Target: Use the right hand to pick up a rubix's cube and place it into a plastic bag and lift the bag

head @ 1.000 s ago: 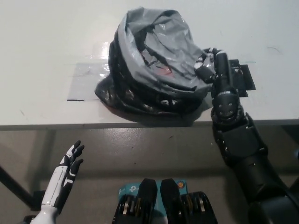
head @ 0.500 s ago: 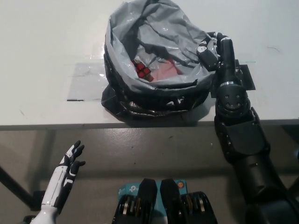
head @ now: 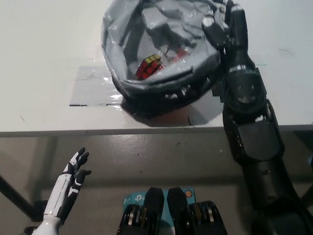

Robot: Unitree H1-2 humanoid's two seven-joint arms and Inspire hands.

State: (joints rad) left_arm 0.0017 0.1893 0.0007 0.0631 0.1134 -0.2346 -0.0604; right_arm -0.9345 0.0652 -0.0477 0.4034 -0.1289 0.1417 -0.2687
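Now your black right hand (head: 221, 24) grips the grey plastic bag (head: 161, 49) by its rim at 1 o'clock, fingers closed on the plastic. You can see the rubix's cube (head: 149, 67) inside the open bag, toward 8 o'clock. Your white left hand (head: 74, 169) rests below the surface (head: 44, 58), fingers spread, holding nothing.

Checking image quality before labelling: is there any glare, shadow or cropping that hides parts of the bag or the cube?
Head view: plastic bag cropped at the top edge; glare on its folds; cube clear inside; dark shadow beneath the bag; right robot hand grips its rim; left robot hand sharp.
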